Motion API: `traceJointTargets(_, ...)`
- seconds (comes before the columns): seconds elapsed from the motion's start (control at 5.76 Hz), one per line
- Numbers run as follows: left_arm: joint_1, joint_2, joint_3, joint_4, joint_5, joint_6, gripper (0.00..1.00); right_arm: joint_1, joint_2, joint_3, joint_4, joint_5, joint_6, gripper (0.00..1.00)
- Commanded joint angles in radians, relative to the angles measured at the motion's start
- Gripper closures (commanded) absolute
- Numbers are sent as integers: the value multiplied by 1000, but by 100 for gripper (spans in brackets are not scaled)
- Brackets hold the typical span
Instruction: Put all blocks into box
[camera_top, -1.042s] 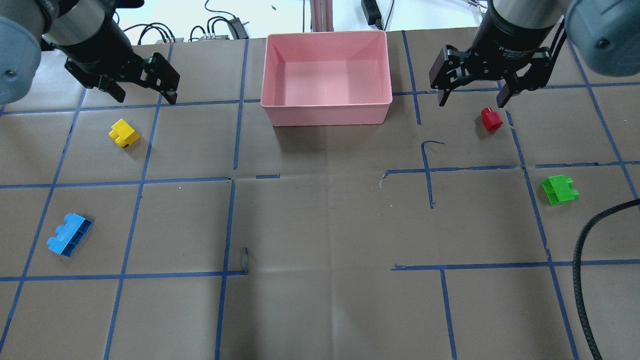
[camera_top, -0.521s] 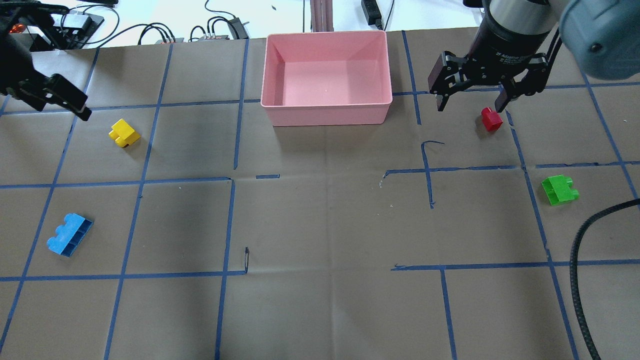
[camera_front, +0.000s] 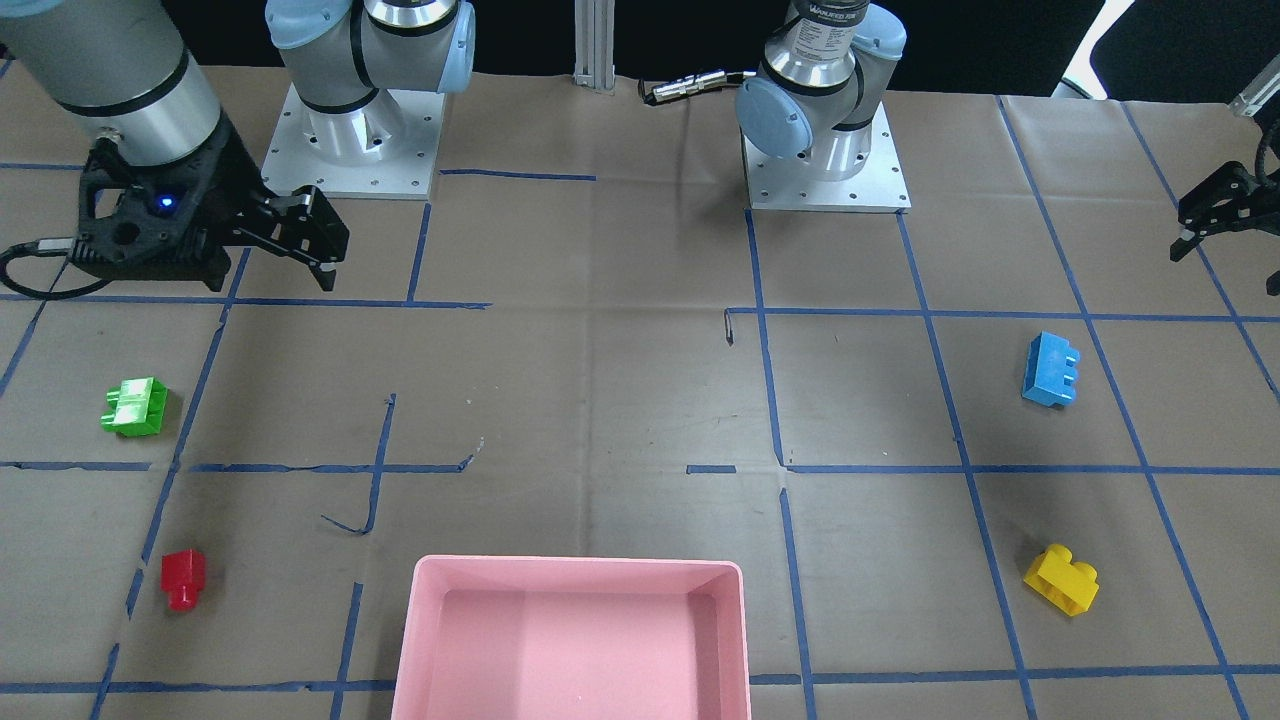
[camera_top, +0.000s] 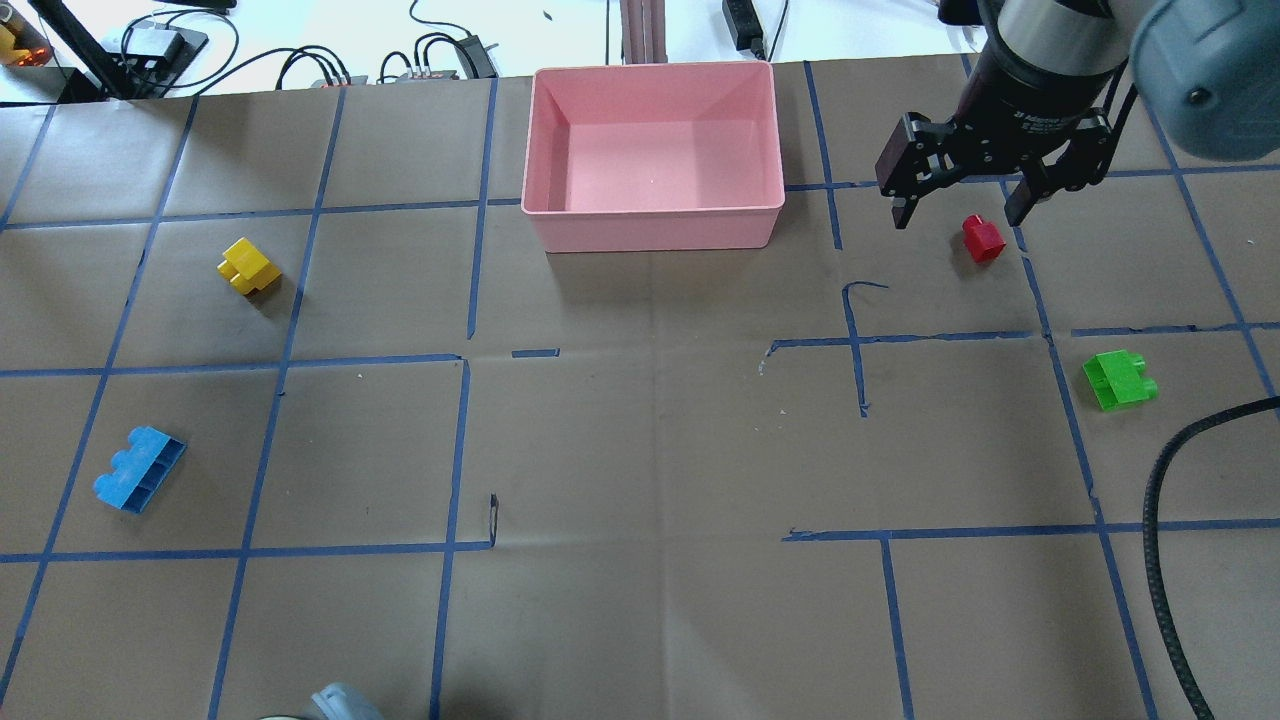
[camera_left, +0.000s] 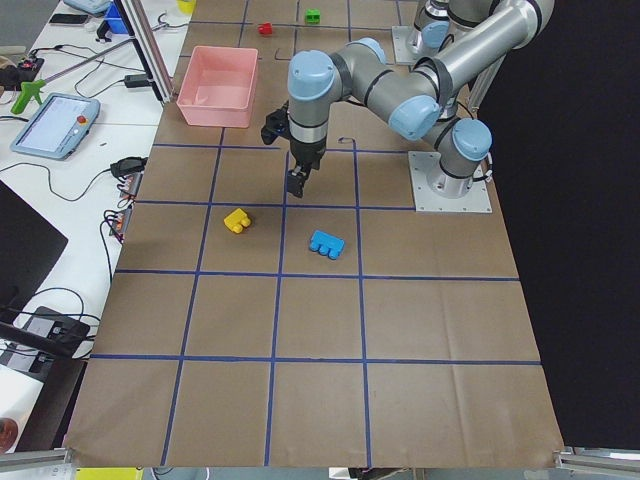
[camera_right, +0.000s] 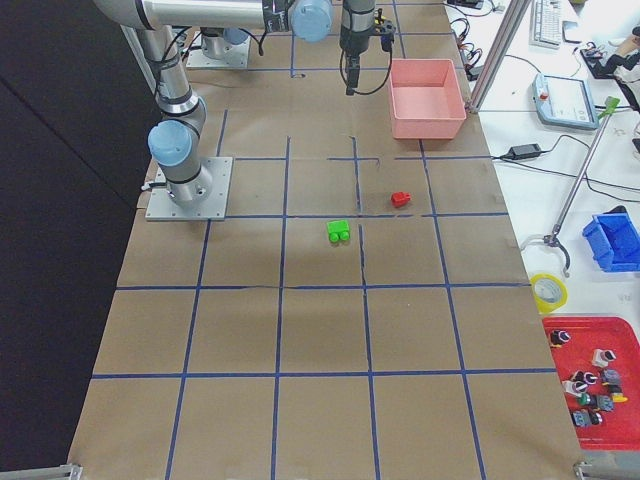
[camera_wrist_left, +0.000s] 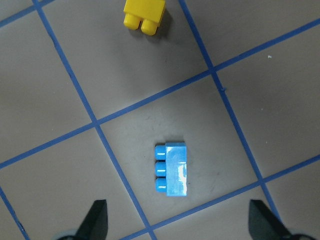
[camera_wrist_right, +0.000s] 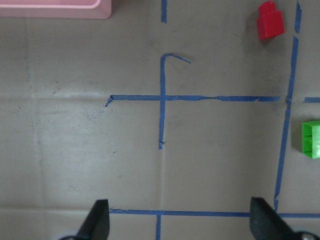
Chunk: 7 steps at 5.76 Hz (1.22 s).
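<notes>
The pink box (camera_top: 650, 208) stands at the table's far middle, with nothing inside; it also shows in the front view (camera_front: 580, 568). The red block (camera_top: 983, 238) and green block (camera_top: 1120, 379) lie on the right. The yellow block (camera_top: 248, 266) and blue block (camera_top: 140, 483) lie on the left. My right gripper (camera_top: 962, 212) is open, high above the table by the red block (camera_wrist_right: 270, 20). My left gripper (camera_wrist_left: 180, 227) is open and empty, high over the blue block (camera_wrist_left: 172, 169), with the yellow block (camera_wrist_left: 145, 12) beyond it.
A black cable (camera_top: 1160, 520) curves over the table's front right corner. Cables and small devices (camera_top: 440, 55) lie past the far edge. The two arm bases (camera_front: 825, 150) stand on the robot's side. Blue tape lines grid the brown paper.
My left arm has swung left out of the overhead view. My right gripper has shifted slightly right near the red block and stays open. No block has moved.
</notes>
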Motion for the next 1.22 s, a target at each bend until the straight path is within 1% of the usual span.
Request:
traceJointTargets(0.0,46,48,-128,43,-4,33,1,-203,3,24,-1,-1,-295,0)
traceJointTargets(0.17,46,41,-191,148,-18,33,1,-305,5,65,-39,1,-365,1)
traceJointTargets(0.35,46,16,-231,218,-36,32,1,-388,6,128,-165,4,-508,1)
traceJointTargets(0.52,45,-42,-274,328,-62,30,1,-433,18,194,-248,2,-570,1)
traceJointTargets(0.69,42,-123,-308,415,-89,30,1,-454,59,237,-418,-2,-574,0)
traceJointTargets(0.87,42,-184,-356,538,-116,29,1,-459,99,311,-520,4,-574,0)
traceJointTargets(1.04,42,-212,-407,606,-116,30,1,-473,115,377,-574,-5,-573,0)
